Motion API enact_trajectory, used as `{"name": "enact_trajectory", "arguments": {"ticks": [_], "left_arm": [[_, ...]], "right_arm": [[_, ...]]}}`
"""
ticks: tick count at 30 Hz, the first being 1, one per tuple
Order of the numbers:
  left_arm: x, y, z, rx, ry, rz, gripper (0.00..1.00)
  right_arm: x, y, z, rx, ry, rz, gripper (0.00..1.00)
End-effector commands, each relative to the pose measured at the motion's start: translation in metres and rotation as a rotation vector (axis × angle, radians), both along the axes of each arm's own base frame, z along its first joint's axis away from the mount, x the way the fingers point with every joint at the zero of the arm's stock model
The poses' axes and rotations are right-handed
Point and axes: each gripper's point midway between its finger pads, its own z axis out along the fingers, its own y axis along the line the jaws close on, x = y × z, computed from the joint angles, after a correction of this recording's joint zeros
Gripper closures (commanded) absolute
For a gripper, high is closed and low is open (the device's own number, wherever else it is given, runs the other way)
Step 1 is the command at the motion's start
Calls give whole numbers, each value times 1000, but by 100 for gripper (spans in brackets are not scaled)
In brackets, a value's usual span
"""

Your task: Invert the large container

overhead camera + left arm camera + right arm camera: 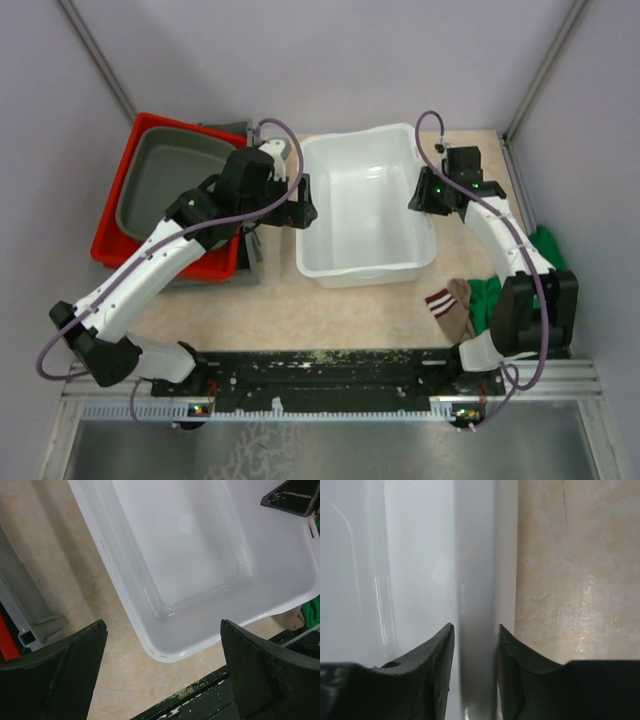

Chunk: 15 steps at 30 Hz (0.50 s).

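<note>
The large white container point(362, 268) stands upright and empty at the table's middle. It also shows in the left wrist view point(135, 605) and the right wrist view point(475, 555). My left gripper point(302, 205) is open just left of the container's left wall; in its wrist view the gripper point(165, 680) has wide-spread fingers and holds nothing. My right gripper point(422, 195) sits on the container's right rim. In the right wrist view the gripper point(475, 647) has one finger inside and one outside, opening around the rim.
A red bin point(112, 235) with a grey tub point(165, 170) nested in it stands at the left, on a grey tray. A striped sock point(448, 308) and green cloth point(490, 295) lie at the right front. A black rail point(330, 365) runs along the near edge.
</note>
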Motion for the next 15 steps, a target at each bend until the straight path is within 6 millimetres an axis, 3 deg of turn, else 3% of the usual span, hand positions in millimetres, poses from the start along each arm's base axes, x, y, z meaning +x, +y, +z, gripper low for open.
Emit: {"name": "enact_trajectory", "arguments": {"ticks": [1, 4, 5, 13, 15], "left_arm": [[8, -16, 1, -39, -3, -26, 0], [10, -18, -3, -34, 5, -26, 0], [10, -17, -4, -31, 4, -23, 0], [12, -10, -14, -28, 19, 4, 0], [15, -12, -22, -30, 43, 20, 0]], "right_arm": [[3, -15, 38, -70, -126, -25, 50], [0, -34, 49, -150, -129, -86, 31], [-1, -40, 55, -174, -132, -111, 29], [-21, -84, 101, -302, -168, -337, 28], [-28, -87, 110, -290, -177, -374, 20]]}}
